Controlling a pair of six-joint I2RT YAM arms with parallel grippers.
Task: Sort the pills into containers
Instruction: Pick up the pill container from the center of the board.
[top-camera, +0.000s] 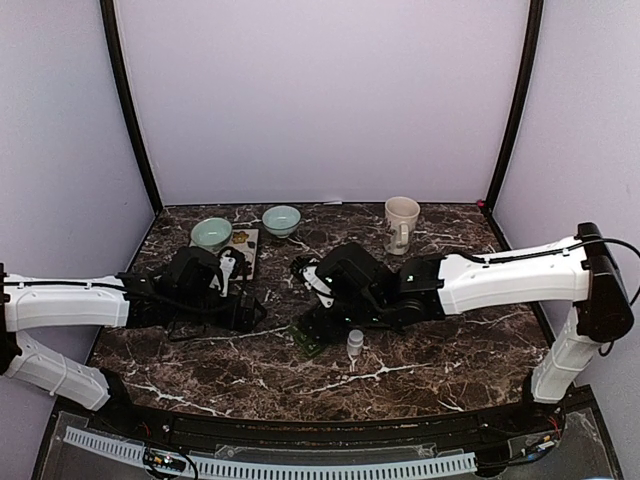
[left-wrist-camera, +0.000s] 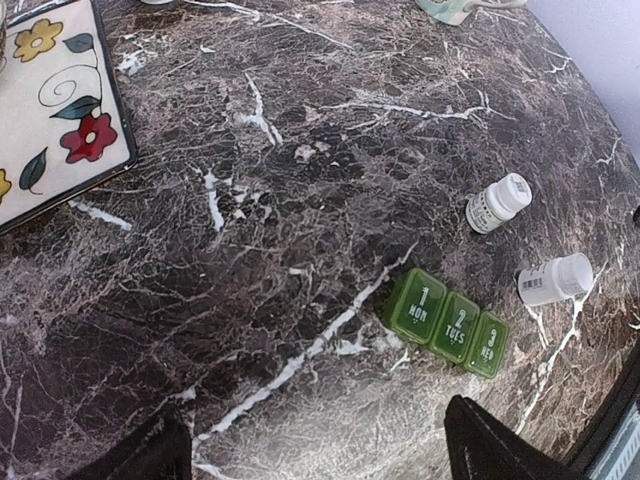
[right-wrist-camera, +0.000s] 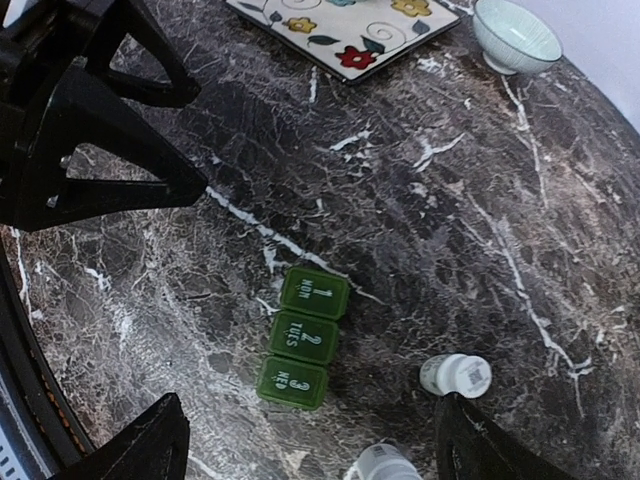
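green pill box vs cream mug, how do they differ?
Pill box is green; mug is cream. Pill box lies flat with three shut lids; mug stands tall, open-topped, with a handle. Pill box sits nearer the front; mug at the back. Both rest on the table, unheld.

Marble table (top-camera: 450, 370) — green pill box (left-wrist-camera: 447, 322), two white bottles (left-wrist-camera: 497, 203), floral mat (left-wrist-camera: 50, 110), teal bowls (top-camera: 211, 233), mug (top-camera: 401, 222)

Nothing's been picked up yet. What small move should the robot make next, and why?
Probably lower the open right fingers toward the small dark green plastic pill box below: all three lids look shut, so one needs opening before pills go in.
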